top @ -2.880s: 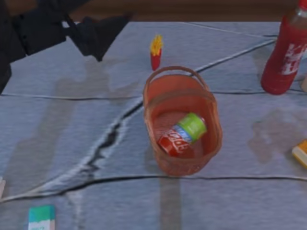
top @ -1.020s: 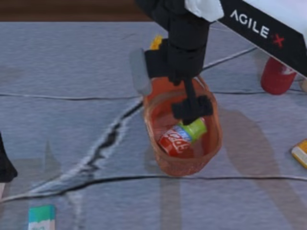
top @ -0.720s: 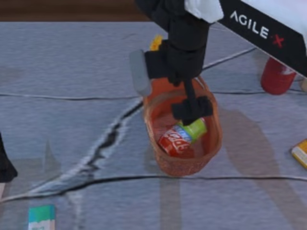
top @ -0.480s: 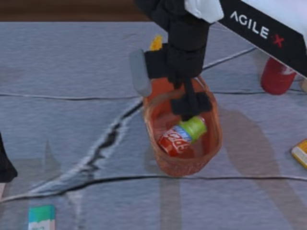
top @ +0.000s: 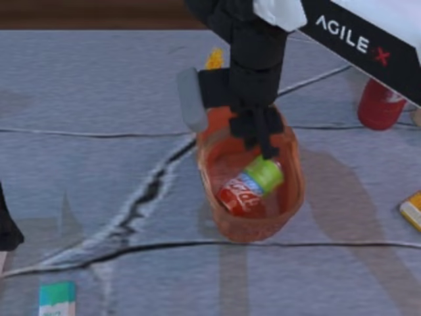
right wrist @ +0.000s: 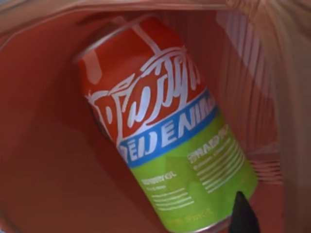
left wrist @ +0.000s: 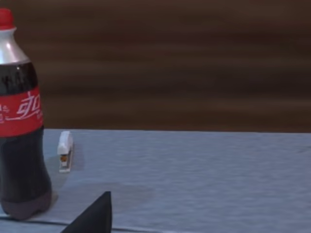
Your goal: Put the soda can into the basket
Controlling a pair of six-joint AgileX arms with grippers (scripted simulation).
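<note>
A grey cloth-covered table (top: 99,99) with dark crease lines filled the top view. My right arm, black with a white AgileX-marked link, reached in from the upper right, and my right gripper (top: 258,135) hung over the far end of the basket (top: 289,197), around where its handle should arch; the handle itself was hidden under my arm. I could not tell whether that claw was clenched or released: from above the fingers merged into one dark block, and the right wrist view caught only a single dark fingertip (right wrist: 244,213) at the can's green end.

The basket, an oval orange-red weave, sat near the table's middle. Inside it, the soda can (top: 250,186) lay on its side on the basket floor, red half toward the near left, lime-green half toward my gripper.

My left gripper (top: 8,230) was parked at the table's left edge; I could not tell its state either.

A tall red bottle (top: 378,105) stood at the right behind my arm. In the left wrist view stood a cola bottle (left wrist: 19,126) with a small white stapler (left wrist: 65,150) beside it. Smaller items: a teal-and-white box (top: 56,297) near left, a yellow-orange item (top: 412,209) at the right edge, a fries carton (top: 214,59) just beyond the basket.
</note>
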